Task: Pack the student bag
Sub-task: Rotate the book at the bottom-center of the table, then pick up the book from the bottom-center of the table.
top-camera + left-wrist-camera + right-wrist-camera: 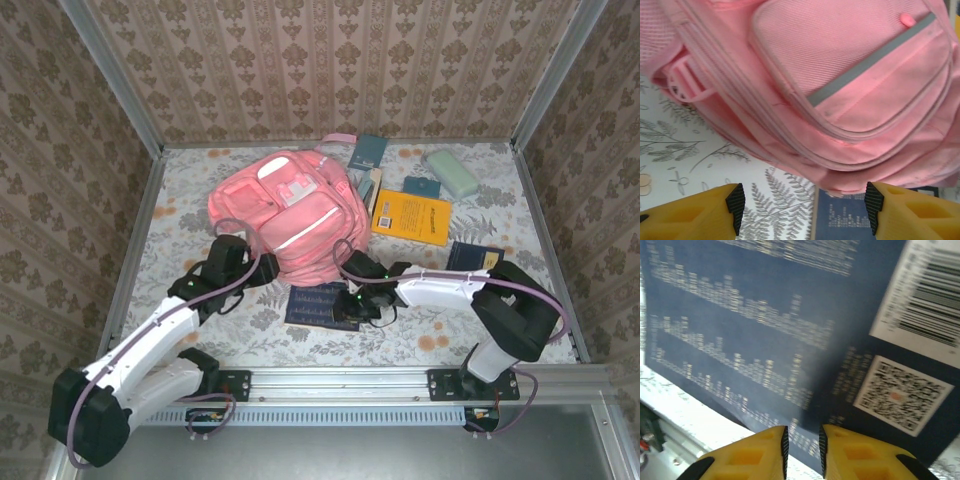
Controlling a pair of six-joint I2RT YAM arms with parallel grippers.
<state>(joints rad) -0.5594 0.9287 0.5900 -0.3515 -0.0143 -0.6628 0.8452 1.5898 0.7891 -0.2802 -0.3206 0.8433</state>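
The pink student bag [290,215] lies front side up in the middle of the table, its grey stripe [867,62] crossing the front pocket. A dark blue book [315,303] lies just in front of the bag's near end. My left gripper [235,262] is open at the bag's near left corner, and in its wrist view the fingers [735,207] frame the bag [840,75] and the book's corner [845,220]. At the book's right edge, my right gripper [360,300] has its jaws drawn close on the book [765,315], whose edge runs into the narrow gap [801,450].
Right of the bag lie a yellow book [412,217], a teal book [368,152], a small teal book [421,187], a pale green case [452,172] and another dark book [473,257]. Patterned walls close in the table on three sides.
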